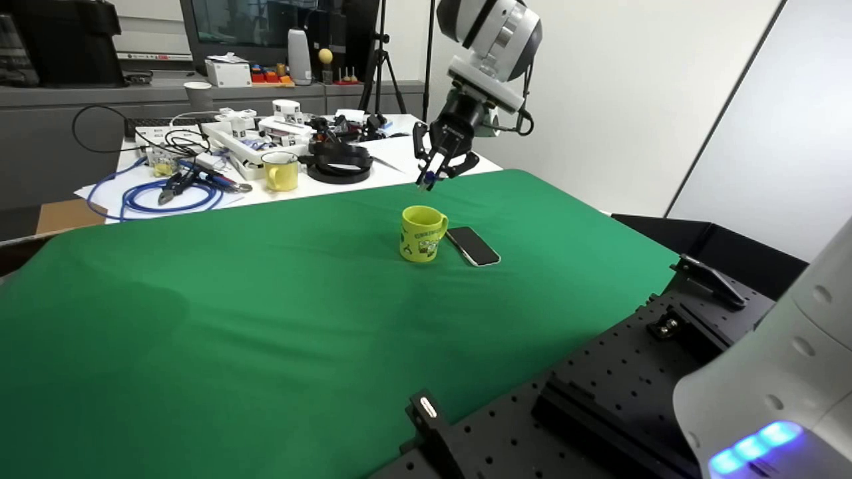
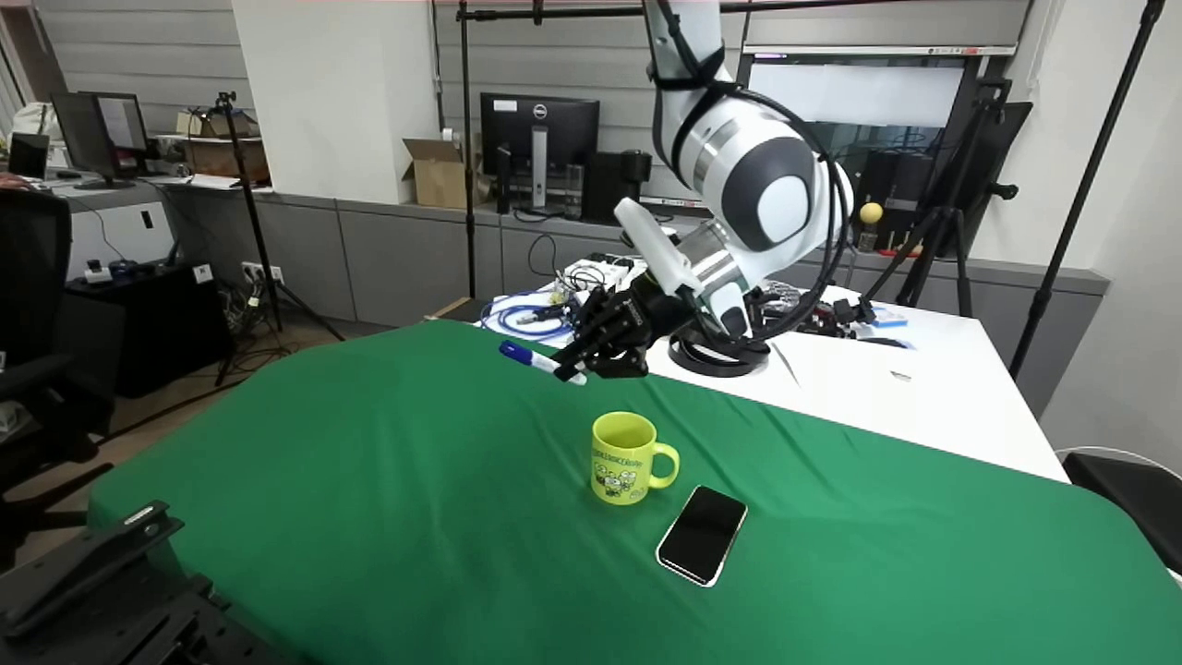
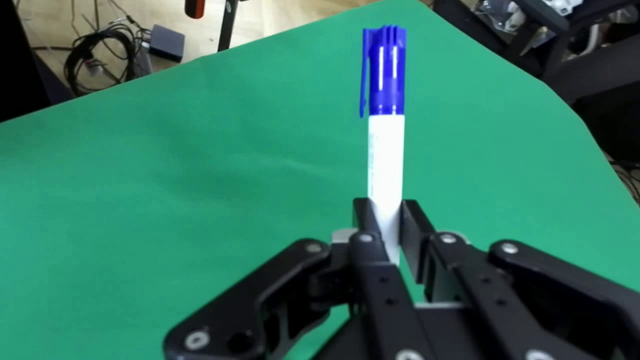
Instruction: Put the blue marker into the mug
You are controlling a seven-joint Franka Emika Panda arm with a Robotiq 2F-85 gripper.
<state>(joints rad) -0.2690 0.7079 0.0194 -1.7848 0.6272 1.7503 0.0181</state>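
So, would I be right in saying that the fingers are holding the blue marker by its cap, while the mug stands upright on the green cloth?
Not quite: in the wrist view the fingers hold the blue marker by its white barrel, toward the end away from the cap. The mug does stand upright on the green cloth.

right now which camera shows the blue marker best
The wrist view: the blue marker looks large there, its cap and white barrel plain, held in the gripper. In both exterior views it is much smaller; in an exterior view the blue marker is mostly a blue spot.
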